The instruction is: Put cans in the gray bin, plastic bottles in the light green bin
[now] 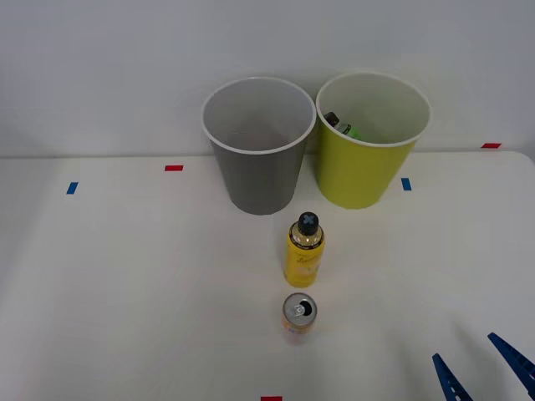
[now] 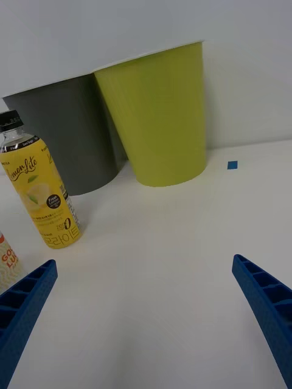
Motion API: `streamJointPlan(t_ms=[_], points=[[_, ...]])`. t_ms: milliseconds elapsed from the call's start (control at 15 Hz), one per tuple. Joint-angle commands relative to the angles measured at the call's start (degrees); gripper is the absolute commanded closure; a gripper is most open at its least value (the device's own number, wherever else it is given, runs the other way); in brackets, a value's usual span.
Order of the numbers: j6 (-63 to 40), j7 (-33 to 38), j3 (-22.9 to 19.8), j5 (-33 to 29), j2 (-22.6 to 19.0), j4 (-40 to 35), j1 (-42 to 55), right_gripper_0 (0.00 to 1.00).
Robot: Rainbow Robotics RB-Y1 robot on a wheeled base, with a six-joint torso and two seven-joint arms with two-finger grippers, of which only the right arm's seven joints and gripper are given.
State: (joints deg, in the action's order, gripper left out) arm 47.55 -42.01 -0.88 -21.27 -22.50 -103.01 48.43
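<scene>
Released and wide apart, right gripper (image 1: 483, 366) hangs at lower right over the surface (image 1: 125, 276). Gray bin (image 1: 257, 150) stands upper centre, light green bin (image 1: 368, 146) touching beside it holding a green bottle (image 1: 343, 127). Below them stand the yellow bottle (image 1: 305, 251) and pale orange can (image 1: 298, 315).

gray bin (image 1: 257, 180): mid-gray body, white rim, pale gray inside
light green bin (image 1: 363, 171): yellow-green, smooth wall, whitish rim/inside
green bottle (image 1: 345, 128) inside it, dark cap
yellow bottle (image 1: 304, 253): black cap, yellow label, lemon graphic (dark script lettering)
can (image 1: 298, 315): silver top, pale orange body
gripper fingers (image 2: 266, 304): blue, ribbed
table (image 1: 125, 276): white, red and blue tape marks
</scene>
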Motion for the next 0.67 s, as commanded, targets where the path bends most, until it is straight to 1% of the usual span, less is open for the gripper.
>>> streamJointPlan(t_ms=[67, 667], points=[[0.0, 0.0, 0.0, 0.0, 0.0, 0.0, 0.0, 0.0], [0.0, 0.0, 0.0, 0.0, 0.0, 0.0, 0.0, 0.0]])
